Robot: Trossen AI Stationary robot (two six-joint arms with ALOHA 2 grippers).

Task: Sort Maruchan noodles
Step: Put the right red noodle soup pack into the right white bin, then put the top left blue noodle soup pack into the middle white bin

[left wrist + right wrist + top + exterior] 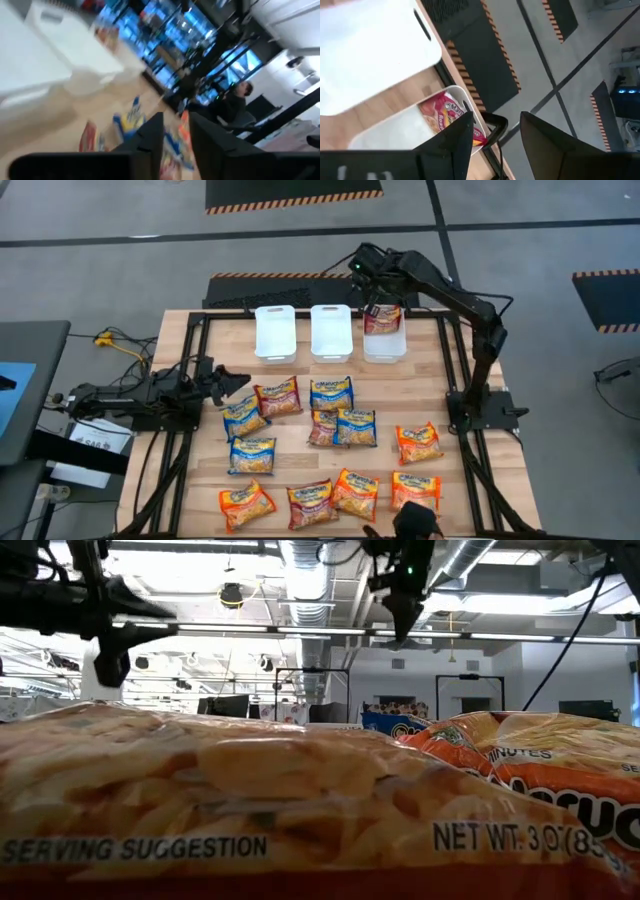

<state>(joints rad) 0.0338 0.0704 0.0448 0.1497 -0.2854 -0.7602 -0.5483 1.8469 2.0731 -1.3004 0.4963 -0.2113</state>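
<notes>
The right gripper (372,283) is raised over the far end of the right-hand white bin (384,345), its jaws standing partly open and holding nothing. Directly below the jaws, a dark red Maruchan packet (449,116) lies inside that bin against its far wall, free of both fingers (451,140). The middle bin (331,332) and the left bin (274,332) stand just beside it in a row along the far edge of the table (430,395). The left gripper (232,381) is held well above the table's left side, jaws parted narrowly with nothing seen between them. Just ahead of those jaws lie a blue packet (245,416) and a dark red packet (279,396), apart from the fingertips. Further packets are spread over the table surface ahead of and beside the left jaws: blue ones (331,392) near the centre, orange ones (418,443) toward the right and along the near edge. In the low view an orange packet (250,810) fills the foreground. A seated person (235,102) shows in the room beyond the table in the left wrist view.
</notes>
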